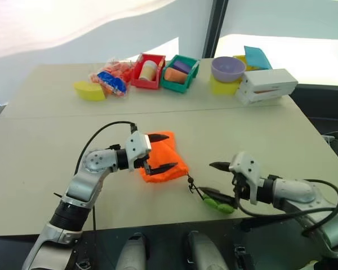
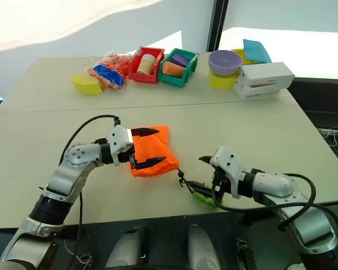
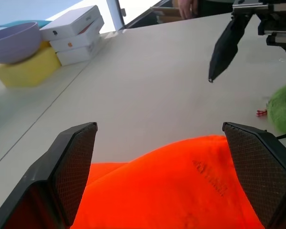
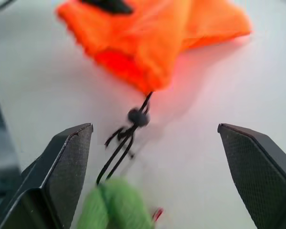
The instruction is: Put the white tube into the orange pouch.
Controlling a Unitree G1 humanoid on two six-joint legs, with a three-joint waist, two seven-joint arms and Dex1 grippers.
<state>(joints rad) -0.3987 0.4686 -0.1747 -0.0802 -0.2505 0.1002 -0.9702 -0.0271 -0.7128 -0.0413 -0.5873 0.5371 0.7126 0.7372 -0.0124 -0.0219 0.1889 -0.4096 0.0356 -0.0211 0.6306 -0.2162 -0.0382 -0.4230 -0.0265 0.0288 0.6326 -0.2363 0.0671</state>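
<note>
Straddling orange pouch [image 1: 162, 156] at frame centre, left gripper [image 1: 161, 152] spread wide, gripping nothing, hovering above it. Right gripper [image 1: 215, 181] lower right, jaws apart, empty, above lime-green ring [image 1: 218, 203] and cord [image 4: 126, 138]. White tube unseen; cannot tell if inside pouch.

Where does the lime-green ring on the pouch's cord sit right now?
The lime-green ring lies on the table's near edge, right of the orange pouch, just below the right tool.
</note>
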